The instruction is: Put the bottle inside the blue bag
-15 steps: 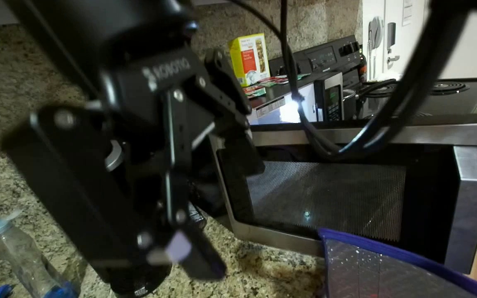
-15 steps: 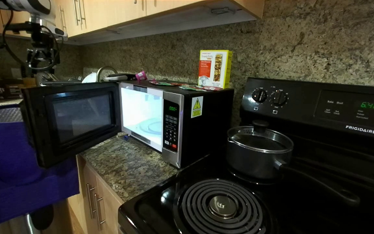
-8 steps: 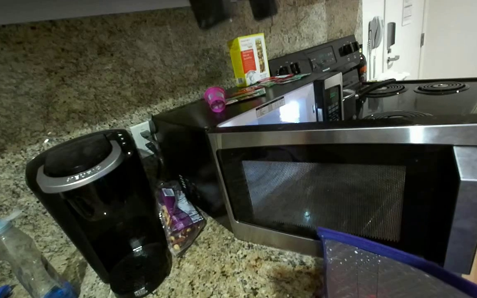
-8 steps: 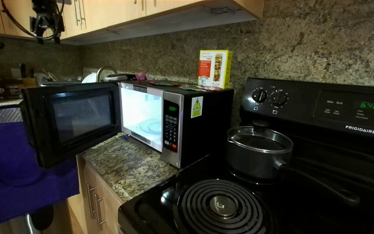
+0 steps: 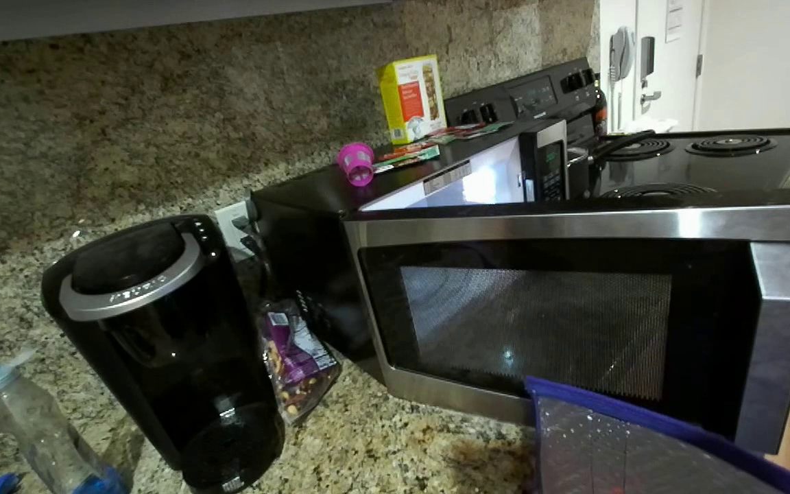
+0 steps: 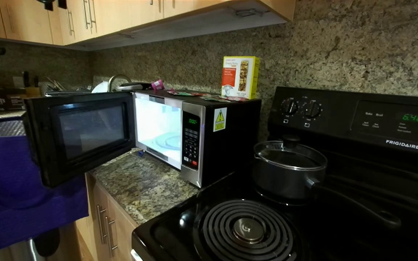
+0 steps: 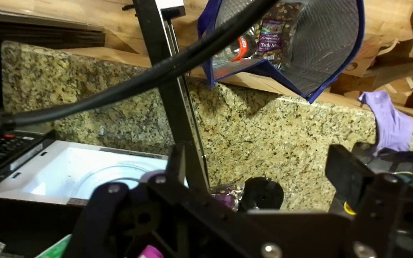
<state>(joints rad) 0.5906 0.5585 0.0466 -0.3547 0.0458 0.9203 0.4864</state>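
Observation:
The blue bag stands open beside the counter edge; its blue rim (image 7: 357, 39) and silver lining show in the wrist view. It also shows in both exterior views, as a rim (image 5: 625, 405) and as a purple-blue side (image 6: 16, 174). The bottle (image 7: 242, 48) lies inside the bag, its red label and dark part visible in the wrist view; the black cable hides some of it. My gripper (image 7: 257, 161) is open and empty, high above the counter. In an exterior view only its fingertips (image 6: 54, 3) show at the top edge.
The microwave door (image 5: 539, 329) stands open next to the bag. A black coffee maker (image 5: 155, 343), a snack bag (image 5: 299, 363) and a clear bottle (image 5: 42, 429) are on the counter. A pink cup (image 5: 356, 163) and yellow box (image 5: 412, 99) sit on the microwave. Trek mix (image 7: 273, 36) lies in the bag.
My gripper has risen. It has left one exterior view and has nearly gone past the top edge of the remaining one. The bag and the microwave door have not moved.

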